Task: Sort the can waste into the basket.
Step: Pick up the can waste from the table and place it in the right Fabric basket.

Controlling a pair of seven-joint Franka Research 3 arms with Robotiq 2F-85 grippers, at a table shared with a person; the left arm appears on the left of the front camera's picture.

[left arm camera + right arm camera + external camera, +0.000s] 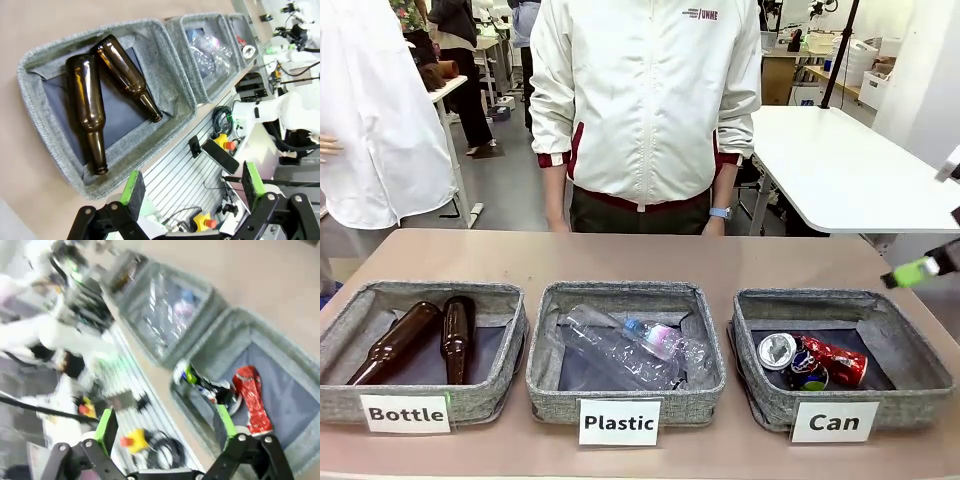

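I see both crushed cans [810, 362] lying in the "Can" basket [914, 352]. Left gripper [192, 187] and right gripper [167, 427]: jaws wide apart, empty.

right wrist picture: I get it motion-blurred throughout; ahead of the right gripper [167, 432], edges of the Can basket [295, 365] are smeared.
black can [210, 387]: just beyond my right fingers, its markings too blurred to read, partly tucked under the red can [252, 400].
right gripper, front camera: cut by the picture's right edge; I see one green pad [912, 271], so its opening there is unclear.
Plastic basket [165, 315]: farther ahead, contents a blur.
left gripper [192, 187]: knuckles cropped at the bottom edge.
far baskets [220, 45]: contents small beyond my left fingers.
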